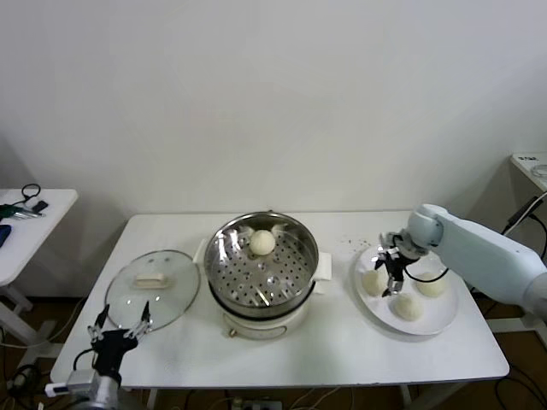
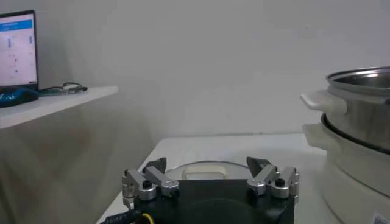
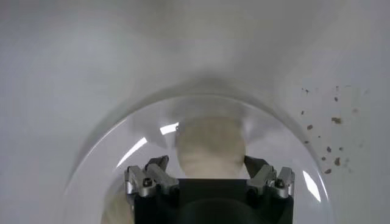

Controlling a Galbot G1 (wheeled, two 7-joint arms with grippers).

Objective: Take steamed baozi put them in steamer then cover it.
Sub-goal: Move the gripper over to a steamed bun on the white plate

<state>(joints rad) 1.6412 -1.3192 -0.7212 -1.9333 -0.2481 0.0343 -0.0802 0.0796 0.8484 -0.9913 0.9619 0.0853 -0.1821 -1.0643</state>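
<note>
The steamer (image 1: pixel 265 272) stands mid-table with one baozi (image 1: pixel 262 243) on its perforated tray. Three more baozi lie on a white plate (image 1: pixel 444 320) at the right: one at the plate's left (image 1: pixel 373 283), one at its right (image 1: pixel 432 285), one at its front (image 1: pixel 408 307). My right gripper (image 1: pixel 391 272) is open and hangs low over the left one. In the right wrist view that bun (image 3: pixel 210 146) sits between the spread fingers of the gripper (image 3: pixel 207 165). The glass cover (image 1: pixel 154 289) lies flat on the table left of the steamer. My left gripper (image 1: pixel 120 329) is open and empty just in front of the cover (image 2: pixel 206 173).
Dark crumbs (image 3: pixel 329 122) dot the table beside the plate. A white side table (image 1: pixel 34 224) with cables stands at the far left, and a screen (image 2: pixel 17 49) rests on it. The steamer's side (image 2: pixel 359 128) rises close beside the left gripper (image 2: pixel 207 164).
</note>
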